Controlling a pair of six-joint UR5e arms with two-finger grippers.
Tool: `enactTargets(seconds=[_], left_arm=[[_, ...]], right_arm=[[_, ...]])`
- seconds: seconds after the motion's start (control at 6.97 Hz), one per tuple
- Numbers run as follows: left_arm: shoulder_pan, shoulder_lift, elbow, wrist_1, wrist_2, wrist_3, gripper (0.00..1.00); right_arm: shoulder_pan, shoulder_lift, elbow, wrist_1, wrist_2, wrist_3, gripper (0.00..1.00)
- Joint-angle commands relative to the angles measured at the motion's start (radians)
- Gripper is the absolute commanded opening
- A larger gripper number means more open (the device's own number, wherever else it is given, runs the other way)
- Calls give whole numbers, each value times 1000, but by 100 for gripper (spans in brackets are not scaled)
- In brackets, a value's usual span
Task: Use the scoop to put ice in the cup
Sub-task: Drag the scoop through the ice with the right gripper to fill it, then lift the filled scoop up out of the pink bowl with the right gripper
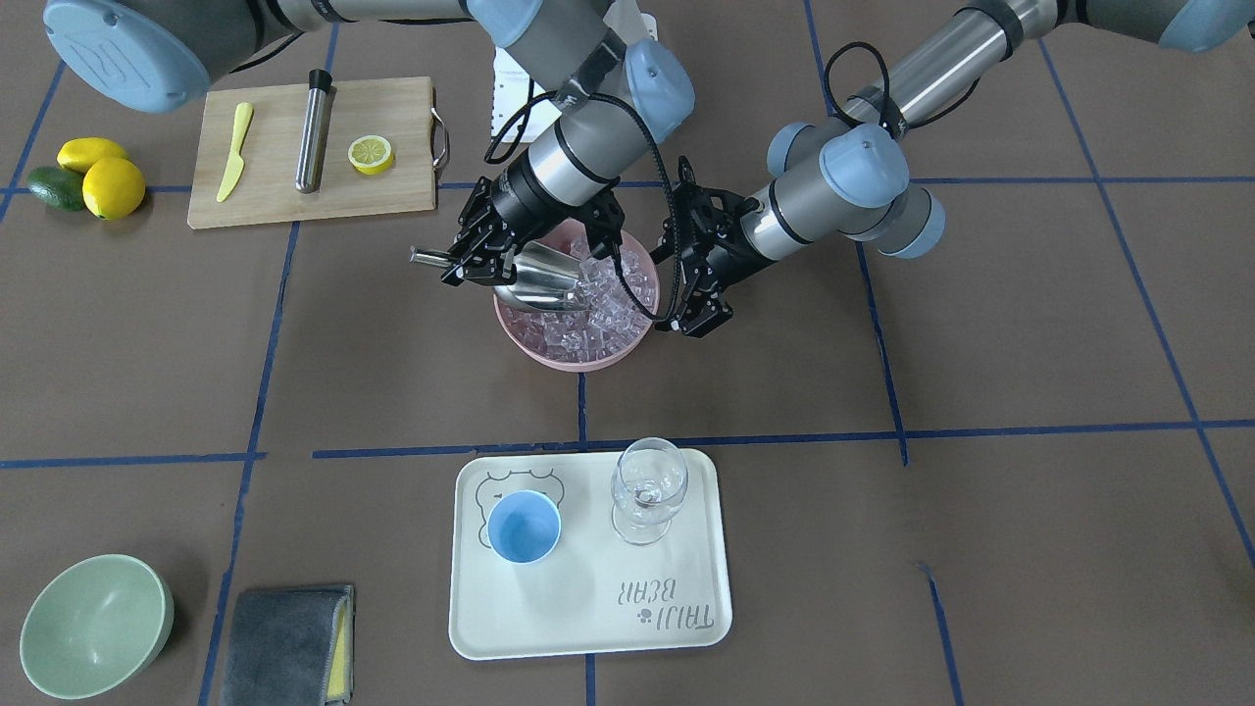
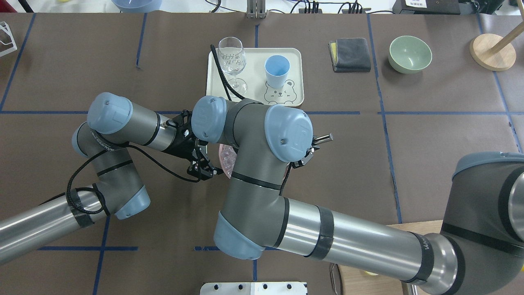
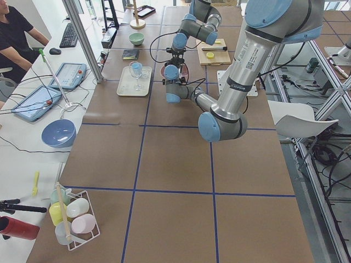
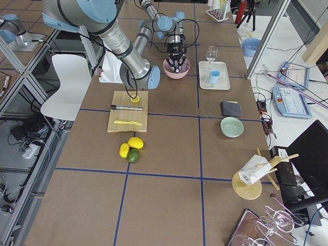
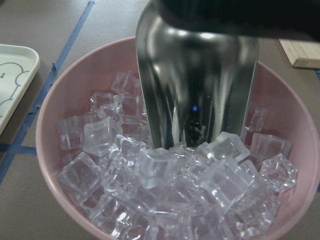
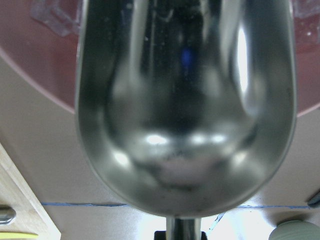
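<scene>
Right gripper [image 1: 469, 263]: closed firmly on the rod handle of the scoop [image 1: 544, 279], holding it slanted down, mouth pushed into the ice [image 1: 608, 306]. Left gripper [image 1: 686, 263]: looks spread wide, grasping nothing, parked just beside the right side of the pink bowl [image 1: 569, 361] in the front view. Contact with the rim impossible to judge.

Ice: heaped in the pink bowl, mid-table. Scoop: over the bowl's left half in that view, tip among the cubes. Cup [image 1: 524, 527]: upright on the left half of the tray [image 1: 588, 628], on the side far from the robot, well apart from the bowl.

Progress, as a judgement: early. Scoop picked up and brought to the ice, done. Trough bare and shiny in the right wrist view, so no load taken yet. Cup plain blue inside, no cube showing. Left to do: dig in and fill the trough, lift level, carry across to the tray, tip into the cup without knocking the glass [image 1: 647, 485] just beside it.

Counted: one scoop, one cup, one glass, one tray, one pink bowl, one green bowl [image 1: 96, 625], two grippers. Ice cubes too many and too piled to count; dozens at a guess.
</scene>
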Motion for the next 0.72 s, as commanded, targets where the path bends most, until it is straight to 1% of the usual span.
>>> enactTargets(seconds=[0.0,0.29,0.57], left_arm=[[-1,0,-1,0,0,0,100],[-4,3,0,0,0,3,100],[-4,3,0,0,0,3,100]], right_arm=[[10,-87,84,106,5,0,0],[10,-97,84,148,19,2,0],[13,-132,84,245,22,8,0]])
